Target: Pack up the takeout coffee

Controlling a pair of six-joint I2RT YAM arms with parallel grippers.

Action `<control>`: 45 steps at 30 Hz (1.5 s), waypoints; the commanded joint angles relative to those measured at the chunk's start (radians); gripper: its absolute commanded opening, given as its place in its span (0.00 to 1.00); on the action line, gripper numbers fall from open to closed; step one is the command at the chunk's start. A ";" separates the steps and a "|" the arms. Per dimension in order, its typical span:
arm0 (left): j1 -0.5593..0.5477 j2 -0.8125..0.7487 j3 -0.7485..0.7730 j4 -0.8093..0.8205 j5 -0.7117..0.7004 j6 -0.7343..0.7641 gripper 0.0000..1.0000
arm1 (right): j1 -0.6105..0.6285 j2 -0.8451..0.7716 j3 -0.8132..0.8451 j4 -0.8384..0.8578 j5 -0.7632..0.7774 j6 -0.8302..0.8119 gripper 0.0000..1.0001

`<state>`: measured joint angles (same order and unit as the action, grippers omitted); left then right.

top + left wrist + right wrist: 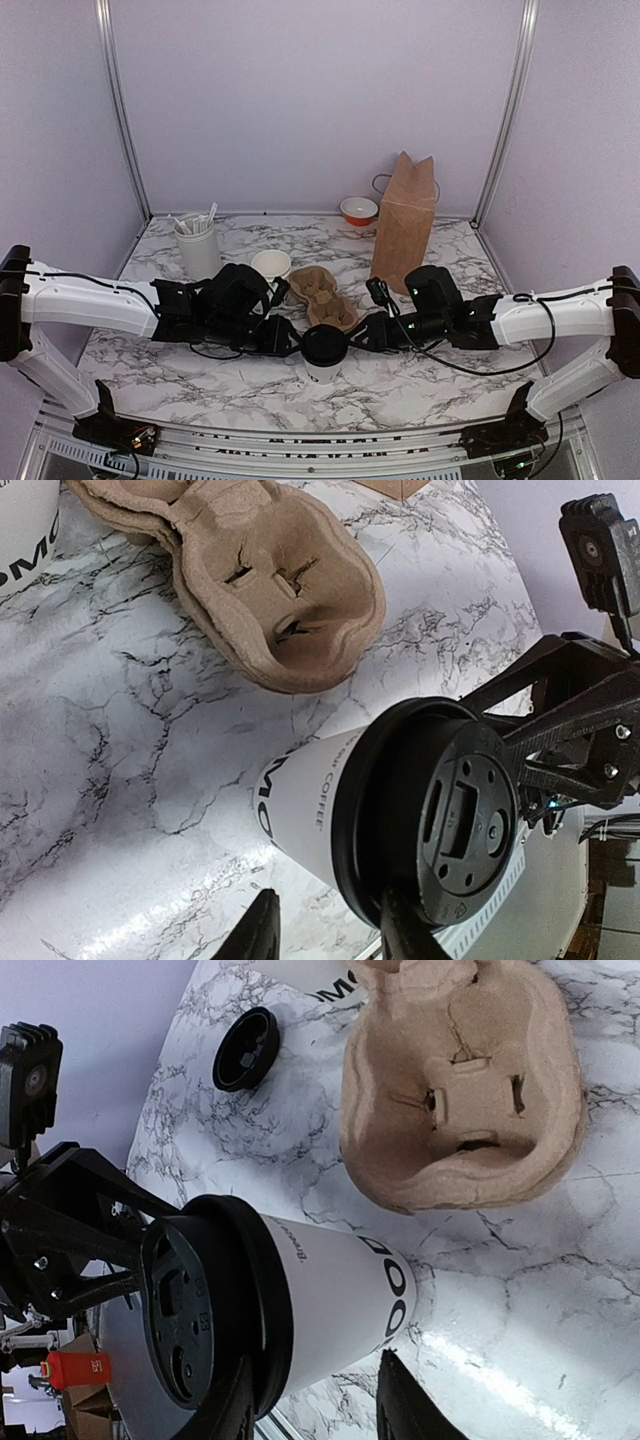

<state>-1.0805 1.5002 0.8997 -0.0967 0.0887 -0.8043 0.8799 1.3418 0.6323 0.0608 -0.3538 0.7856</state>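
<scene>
The takeout coffee point(323, 352), a white cup with dark lettering and a black lid, stands upright near the table's front middle. My left gripper point(289, 340) is at its left and my right gripper point(363, 336) at its right, both close in. In the left wrist view the cup point(310, 800) lies just beyond my open left gripper point(330, 908); one finger point(405, 932) overlaps the lid's rim, the other is off the cup's base. In the right wrist view the cup point(330, 1300) sits just past the open right gripper point(312, 1372), one finger point(232, 1405) against the lid.
A brown pulp cup carrier point(322, 297) lies just behind the cup. A lidless white cup point(271, 265) and a tall utensil holder point(197, 245) stand back left. A brown paper bag point(404, 222) and an orange bowl point(359, 210) are back right. A loose black lid point(246, 1048) lies on the marble.
</scene>
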 commanded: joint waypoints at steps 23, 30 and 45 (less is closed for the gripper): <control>-0.012 0.089 -0.013 -0.086 -0.052 0.023 0.35 | 0.126 -0.006 -0.005 -0.016 0.100 0.065 0.38; -0.011 0.102 0.047 -0.115 -0.061 0.049 0.35 | 0.146 -0.014 0.004 -0.010 0.111 0.081 0.37; -0.009 0.080 0.129 -0.167 -0.073 0.087 0.35 | 0.153 -0.078 0.045 -0.054 0.180 0.125 0.37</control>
<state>-1.0748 1.5597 1.0027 -0.1860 -0.0273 -0.7441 1.0199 1.2926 0.6357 0.0105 -0.2092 0.8841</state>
